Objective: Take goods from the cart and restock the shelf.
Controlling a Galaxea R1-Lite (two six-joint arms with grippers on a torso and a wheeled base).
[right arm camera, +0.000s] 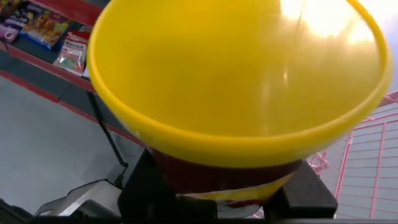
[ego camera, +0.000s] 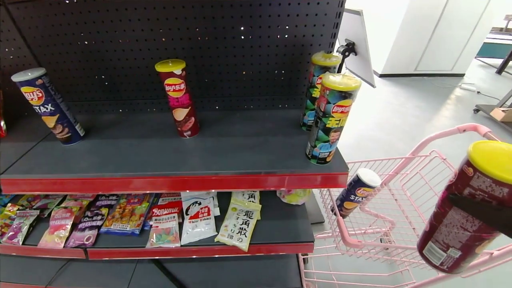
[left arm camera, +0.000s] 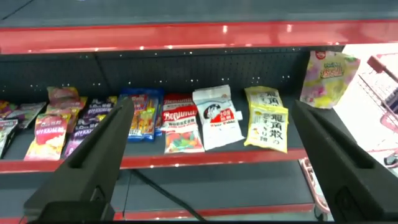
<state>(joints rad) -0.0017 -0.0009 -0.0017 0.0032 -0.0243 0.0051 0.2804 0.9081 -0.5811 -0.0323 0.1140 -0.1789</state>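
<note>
My right gripper (ego camera: 478,210) is shut on a maroon chip can with a yellow lid (ego camera: 460,216), held tilted above the pink cart (ego camera: 440,138) at the right. Close up, the can's yellow lid (right arm camera: 242,74) sits just above the right gripper (right arm camera: 227,186) fingers. A blue chip can (ego camera: 356,192) leans in the cart's near-shelf corner. The upper shelf board (ego camera: 240,156) holds a matching maroon can (ego camera: 178,98) at the middle. My left gripper (left arm camera: 212,104) is open and empty, facing the lower shelf's snack bags (left arm camera: 214,118).
A blue can (ego camera: 48,106) stands at the upper shelf's left, and two green-patterned cans (ego camera: 334,118) at its right end. Several snack bags (ego camera: 120,218) lie on the lower shelf. The upper board is bare between the cans. Open floor lies beyond the cart.
</note>
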